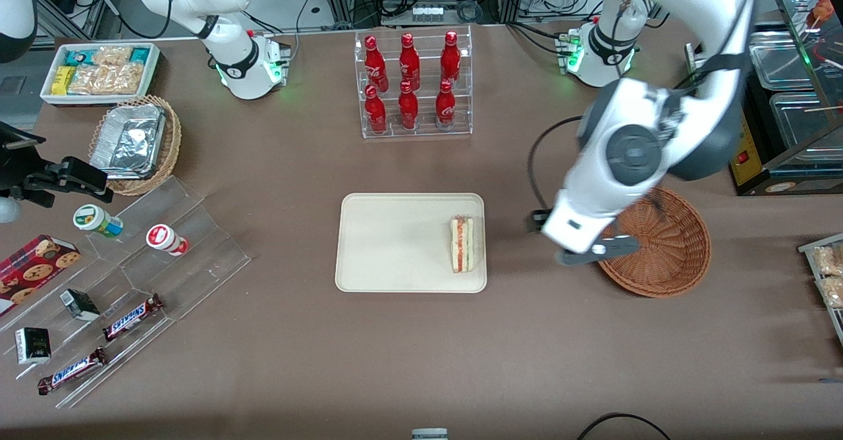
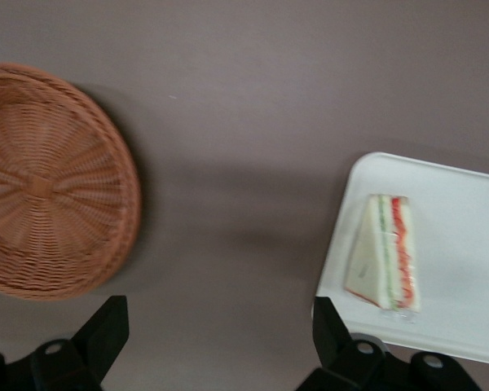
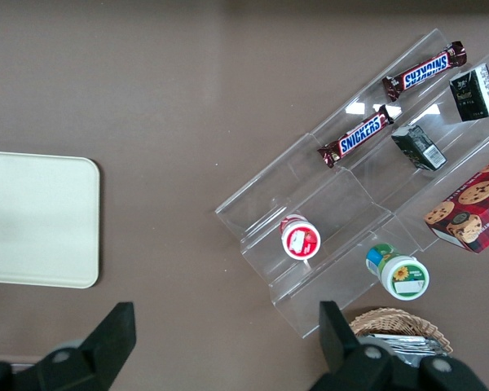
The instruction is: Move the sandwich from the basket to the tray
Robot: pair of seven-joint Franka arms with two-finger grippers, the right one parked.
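Observation:
The sandwich [image 1: 462, 243] [image 2: 385, 254], a pale wedge with red and green filling, lies on the cream tray [image 1: 388, 242] [image 2: 464, 236], near the tray's short edge that faces the basket. The reddish-brown wicker basket [image 1: 665, 246] [image 2: 41, 179] holds nothing. My gripper [image 1: 573, 239] [image 2: 218, 334] hangs above bare table between the tray and the basket. It is open, and only brown tabletop shows between its black fingers [image 2: 106, 327].
A clear rack of red bottles [image 1: 413, 84] stands farther from the camera than the tray. Toward the parked arm's end are a tan basket with foil containers [image 1: 135, 143], a white snack bin [image 1: 99, 71] and a stepped acrylic stand [image 1: 132, 282]. A display case [image 1: 797, 97] sits at the working arm's end.

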